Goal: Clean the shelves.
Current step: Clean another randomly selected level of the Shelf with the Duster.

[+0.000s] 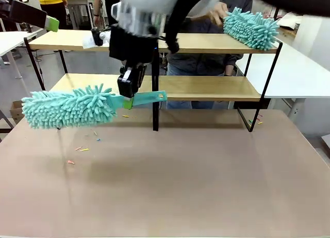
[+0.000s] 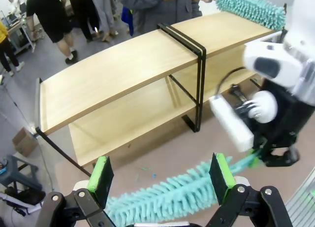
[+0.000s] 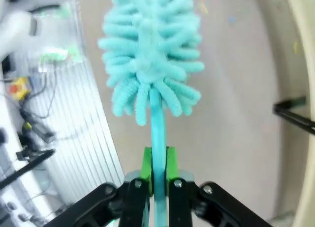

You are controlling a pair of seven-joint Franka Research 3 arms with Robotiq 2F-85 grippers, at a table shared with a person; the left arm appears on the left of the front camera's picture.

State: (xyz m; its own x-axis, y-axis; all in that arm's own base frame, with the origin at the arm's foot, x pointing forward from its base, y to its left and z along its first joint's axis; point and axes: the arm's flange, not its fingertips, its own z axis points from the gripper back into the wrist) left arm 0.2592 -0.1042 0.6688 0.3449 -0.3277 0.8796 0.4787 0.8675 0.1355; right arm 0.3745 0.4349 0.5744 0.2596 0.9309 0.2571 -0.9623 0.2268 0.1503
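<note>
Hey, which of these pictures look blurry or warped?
Front view: the right arm close to the lens is blurred. Left wrist view: the shelves bow from wide-angle distortion. Right wrist view: the duster looks soft, the fingers sharper.

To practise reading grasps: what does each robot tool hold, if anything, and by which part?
The right tool is shut on the teal duster, pinching its flat handle near the fluffy head. The left tool is open and holds nothing.
</note>
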